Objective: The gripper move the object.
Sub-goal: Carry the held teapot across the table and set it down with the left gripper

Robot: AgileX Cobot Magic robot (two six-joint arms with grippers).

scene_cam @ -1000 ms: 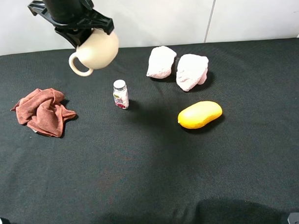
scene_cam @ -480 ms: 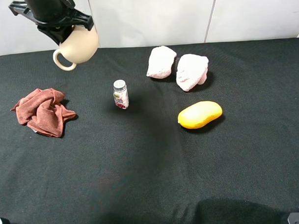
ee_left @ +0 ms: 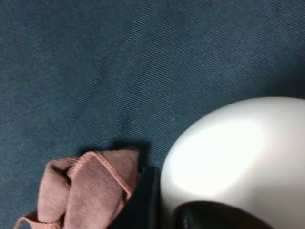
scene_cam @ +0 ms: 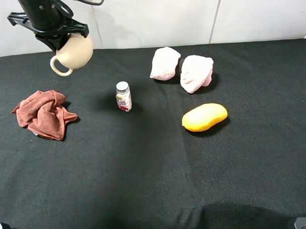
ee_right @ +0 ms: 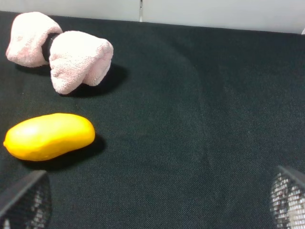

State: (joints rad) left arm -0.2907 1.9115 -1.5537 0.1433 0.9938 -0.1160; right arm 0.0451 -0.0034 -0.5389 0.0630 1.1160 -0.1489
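Counter [scene_cam: 145, 185]: flat surface under black woven cloth, filling the exterior high view from the bottom edge to the upper fifth.

Right hand [ee_right: 155, 205]: only its two mesh-textured fingertips [ee_right: 24, 200] show, at the lower corners of the right wrist view. They stand wide apart with bare counter between them and nothing held.

Smooth yellow oval object [scene_cam: 204, 117]: right of centre, lying on its side, touching nothing.

Crumpled reddish-brown cloth [scene_cam: 44, 114]: left edge of the frame at mid-height, in a loose heap.

Small white-capped bottle with a pink label [scene_cam: 123, 96]: upright, left of centre, between the cloth and the yellow object and well apart from both.

Two rolled pinkish-white terry towels [scene_cam: 165, 63] and [scene_cam: 196, 72]: upper centre, side by side and just touching, beyond the yellow object.

Small round cream-white ceramic mug [scene_cam: 73, 53]: upper left of the frame, lifted clear of the counter and tilted, its loop handle pointing to the lower left. In the left wrist view its pale belly [ee_left: 233, 148] hangs over the counter, with the cloth below it.

Left hand [scene_cam: 60, 40]: black jaws on a bulky black arm, upper left corner, clamped tight on the rim of the mug.

White panelled wall [scene_cam: 154, 19]: along the top of the frame, behind the counter.
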